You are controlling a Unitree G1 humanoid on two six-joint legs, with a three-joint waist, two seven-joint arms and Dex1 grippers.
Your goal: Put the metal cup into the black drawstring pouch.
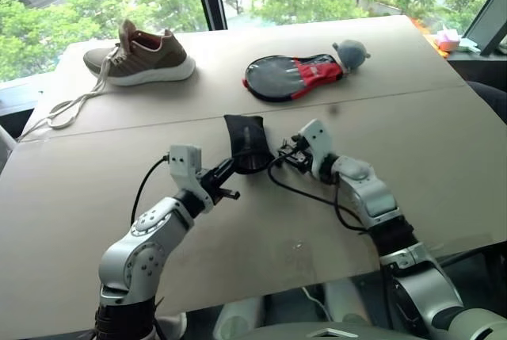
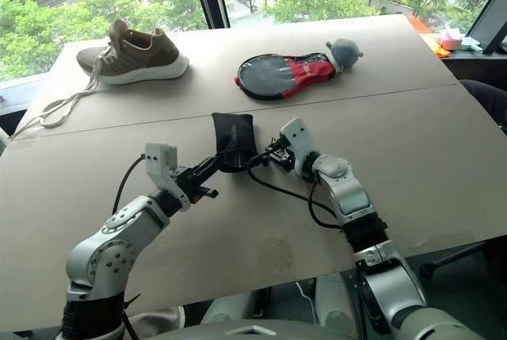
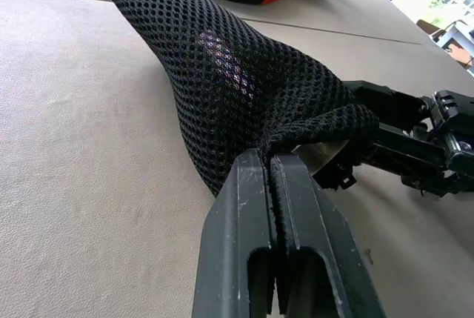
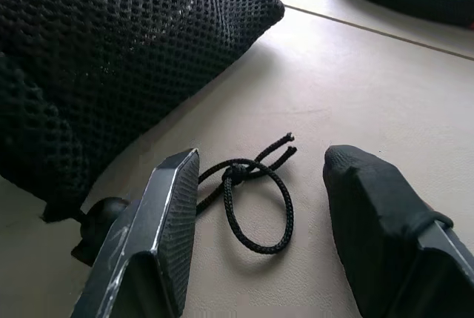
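Note:
The black drawstring pouch (image 1: 245,140) lies on the table (image 1: 95,197) between my two grippers, its mesh bulging. My left gripper (image 3: 270,159) is shut on the fabric rim of the pouch's mouth, reaching it from the left (image 1: 230,170). A silvery curved bit of the metal cup (image 3: 324,156) shows inside that mouth; the rest is hidden by mesh. My right gripper (image 4: 259,159) stands open just right of the pouch (image 1: 287,156). The pouch's knotted black cord (image 4: 252,184) lies on the table between its fingers, untouched.
A brown sneaker (image 1: 139,59) with trailing white laces sits at the far left. A black-and-red oval case (image 1: 293,77) and a small grey plush (image 1: 350,53) lie at the far middle. A pink thing (image 1: 448,39) sits at the far right corner.

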